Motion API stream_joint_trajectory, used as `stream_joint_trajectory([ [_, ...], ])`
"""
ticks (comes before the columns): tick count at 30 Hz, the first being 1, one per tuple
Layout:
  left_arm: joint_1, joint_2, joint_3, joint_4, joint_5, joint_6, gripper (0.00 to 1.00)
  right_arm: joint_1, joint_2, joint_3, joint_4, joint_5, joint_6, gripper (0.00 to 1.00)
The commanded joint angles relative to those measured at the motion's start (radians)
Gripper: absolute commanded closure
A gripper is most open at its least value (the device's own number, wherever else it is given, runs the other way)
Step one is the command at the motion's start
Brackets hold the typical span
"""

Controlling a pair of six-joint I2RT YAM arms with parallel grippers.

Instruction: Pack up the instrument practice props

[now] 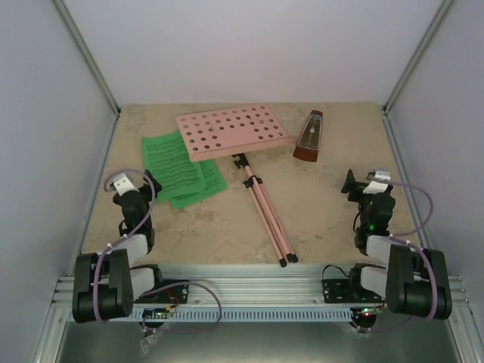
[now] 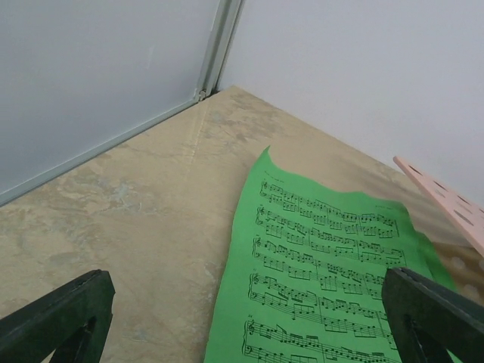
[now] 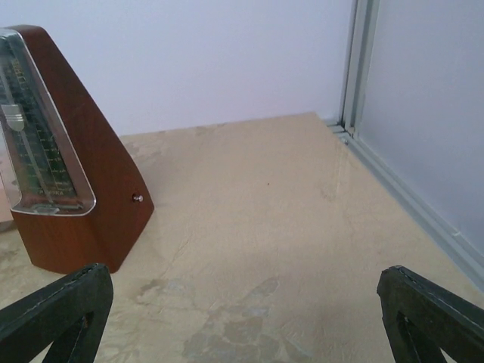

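Hovering with left fingers [image 2: 243, 321] and right fingers [image 3: 242, 318] spread empty (nothing packed yet); next I judge closing on the green sheet-music pages [image 2: 325, 249] or metronome [image 3: 76, 166].

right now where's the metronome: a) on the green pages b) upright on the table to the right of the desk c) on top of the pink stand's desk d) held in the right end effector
B: the metronome stands upright on the table to the right of the pink stand's desk, far from the green pages, and the right end effector is open and empty.
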Motion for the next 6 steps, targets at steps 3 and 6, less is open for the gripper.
stream_joint_trajectory([
  [3, 0.003, 0.066, 0.010, 0.176, -0.015, 0.048, 0.01, 0.005, 0.058, -0.028, 0.261, -0.003, -0.037, 0.02],
  [6, 0.004, 0.077, 0.013, 0.189, -0.046, 0.027, 0.01, 0.020, 0.062, -0.033, 0.277, 0.006, -0.049, 0.02],
])
